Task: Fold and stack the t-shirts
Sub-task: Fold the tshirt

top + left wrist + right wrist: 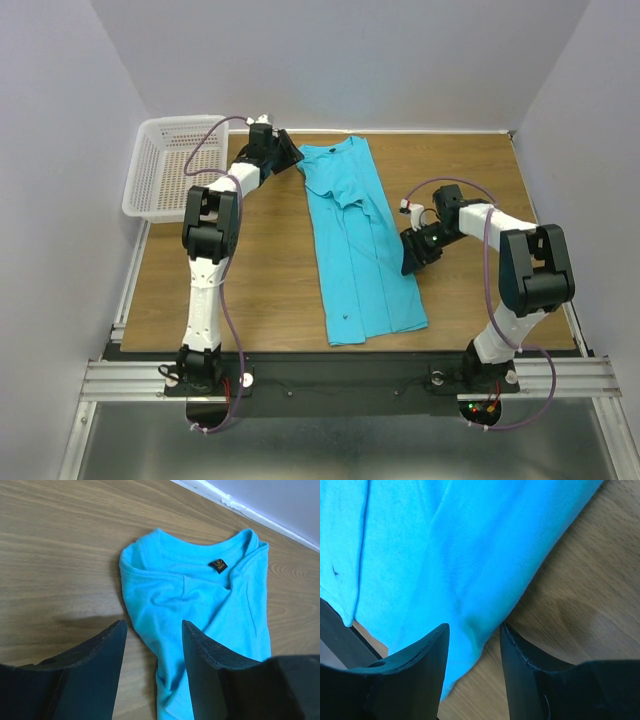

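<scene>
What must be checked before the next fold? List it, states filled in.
1. t-shirt lies as one long strip on the table: ok.
2. Strip smooth: not ok, cloth is bunched below the collar.
3. Left claw open at the collar end: ok.
4. Right claw open, astride the strip's right edge: ok.
5. Basket apart from the t-shirt: ok.

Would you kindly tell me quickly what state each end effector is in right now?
Left end effector: open, holding nothing.
Right end effector: open, straddling the t-shirt edge.
</scene>
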